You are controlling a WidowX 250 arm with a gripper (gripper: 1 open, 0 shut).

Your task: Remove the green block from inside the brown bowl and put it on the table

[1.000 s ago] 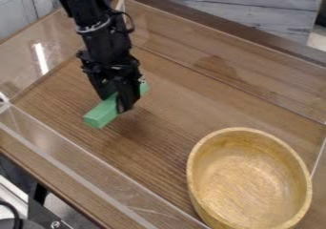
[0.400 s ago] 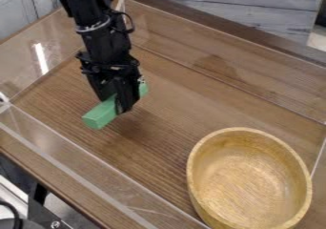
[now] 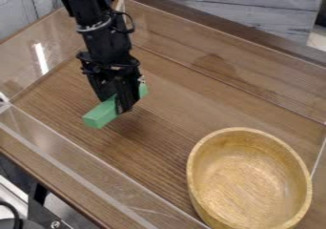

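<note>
A flat bright green block is held above the brown wood-grain table at the left of the view, its middle in my gripper. The black gripper points almost straight down, and its fingers are shut on the block's middle. The block's lower end hangs above the tabletop. The brown bowl, a round light tan wooden bowl with a thick rim, sits at the lower right with nothing inside it, well apart from the gripper and the block.
Clear acrylic walls run along the table's front and left edges. A white object shows past the table's far right edge. The black arm rises to the upper left.
</note>
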